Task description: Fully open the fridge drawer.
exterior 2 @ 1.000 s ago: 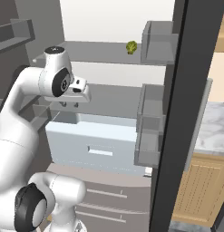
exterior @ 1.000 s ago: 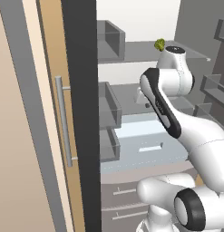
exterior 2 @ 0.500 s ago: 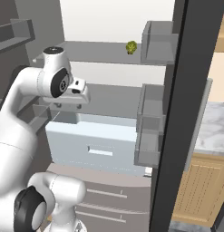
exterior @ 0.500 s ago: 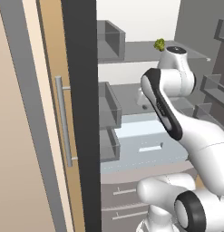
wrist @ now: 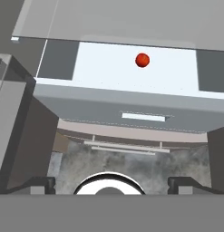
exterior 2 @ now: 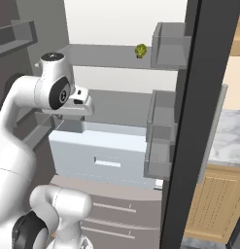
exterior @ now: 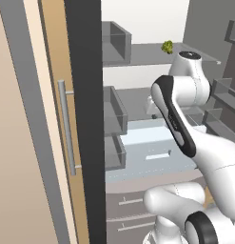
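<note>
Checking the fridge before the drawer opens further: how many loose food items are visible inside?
2: a red ball lying in the fridge drawer, and a green item on the upper shelf. Others may be hidden.

Both base views flank the arm facing the fridge drawer [exterior 2: 104, 158]; the hand view looks down onto it.

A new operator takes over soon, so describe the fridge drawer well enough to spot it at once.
Look inside the open fridge, below the grey shelves and above the grey-brown drawer fronts. The fridge drawer is the wide pale-blue box there. Unlike the small grey door bins beside it, it spans the fridge and carries a short light bar handle on its front.
</note>
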